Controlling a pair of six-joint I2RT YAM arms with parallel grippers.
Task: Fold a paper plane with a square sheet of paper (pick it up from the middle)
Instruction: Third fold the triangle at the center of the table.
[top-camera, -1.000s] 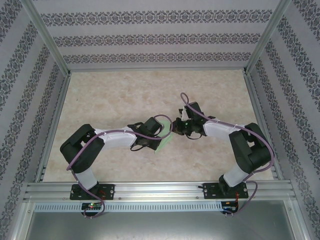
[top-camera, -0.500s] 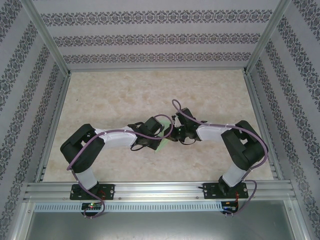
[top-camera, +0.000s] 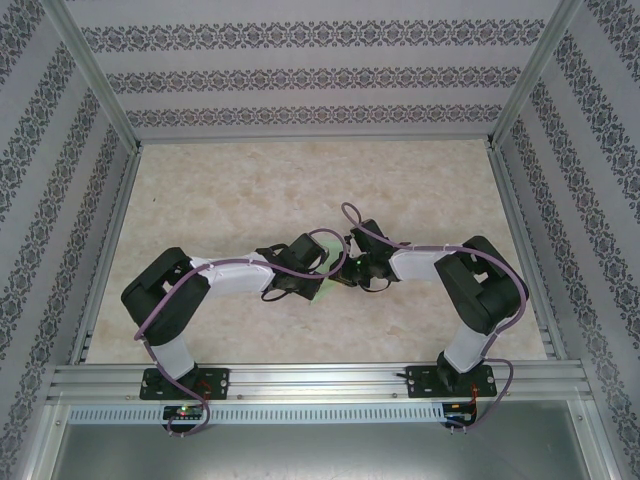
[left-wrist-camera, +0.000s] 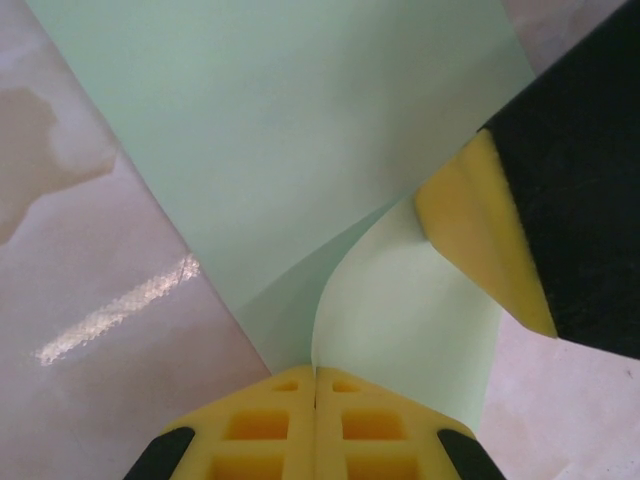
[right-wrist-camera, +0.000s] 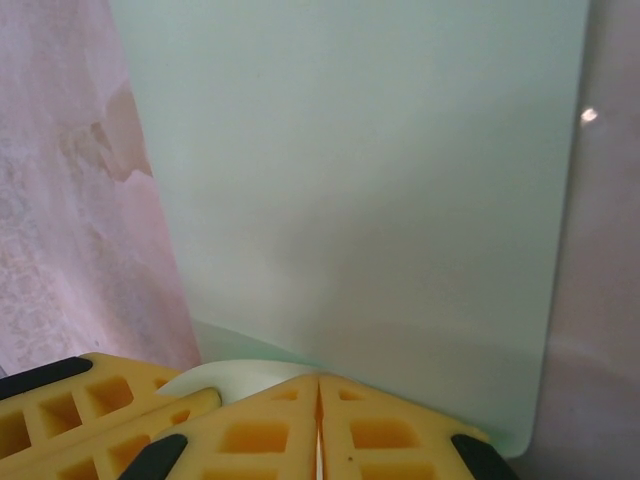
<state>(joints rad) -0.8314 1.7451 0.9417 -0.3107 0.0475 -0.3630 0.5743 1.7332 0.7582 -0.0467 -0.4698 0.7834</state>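
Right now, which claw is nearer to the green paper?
Neither; it's a tie. The left claw is shut on a curled part of the paper, and the right claw is shut on one edge, close beside the left.

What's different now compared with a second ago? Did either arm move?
The right hand slid left, closer to the left hand, its arm swinging in with it. The left hand stayed put, and both hands stay shut on the green paper between them.
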